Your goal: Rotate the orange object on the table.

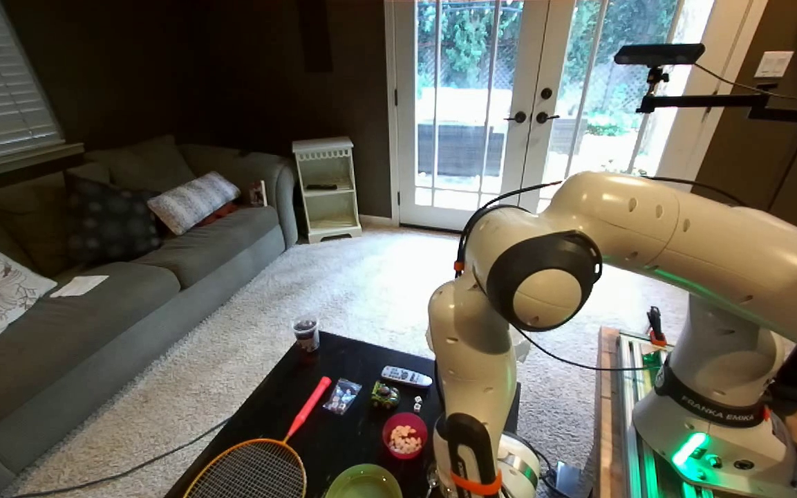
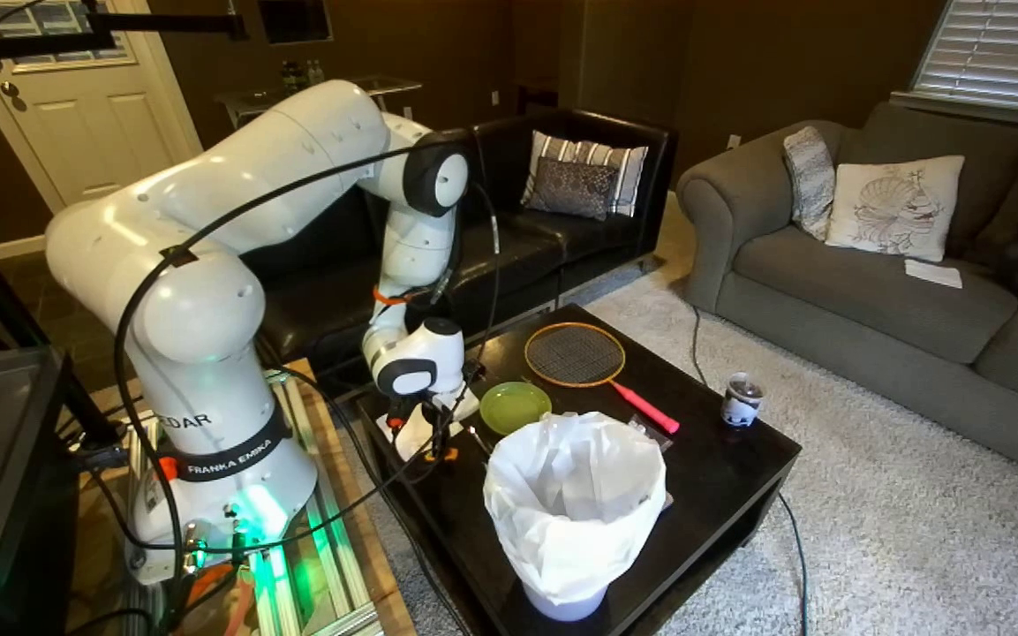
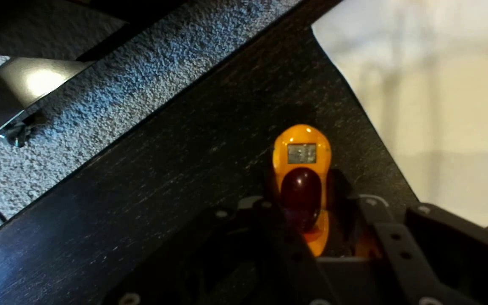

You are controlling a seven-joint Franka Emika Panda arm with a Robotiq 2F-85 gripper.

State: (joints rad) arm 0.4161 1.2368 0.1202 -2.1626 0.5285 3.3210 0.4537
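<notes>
While the reach looks finished to me, I'd judge that the turn itself is left to do; nothing in sight proves any of it done. In the wrist view the gripper (image 3: 305,186) has the orange object (image 3: 302,182) between its fingers (image 3: 373,209), one to the left and one to the right; they stand apart, and I can't tell whether they are pressing on it. The object looks to be on the black table (image 3: 142,195), though I couldn't swear it isn't slightly lifted. Only from the wrist do I make out its grey window (image 3: 301,153) and, on the near side of that, a dark red oval (image 3: 301,199). In an exterior view it is a bright patch under the gripper, on the left of the table, with a green bowl (image 2: 516,406) far and to the right and a white bucket (image 2: 553,539) near and to the right. In an exterior view I also get a pink bowl (image 1: 405,419) of white pieces (image 1: 405,440) and a remote (image 1: 406,376), but there the arm (image 1: 474,387) runs out of sight at the near edge, and neither fingertips nor orange object show.
</notes>
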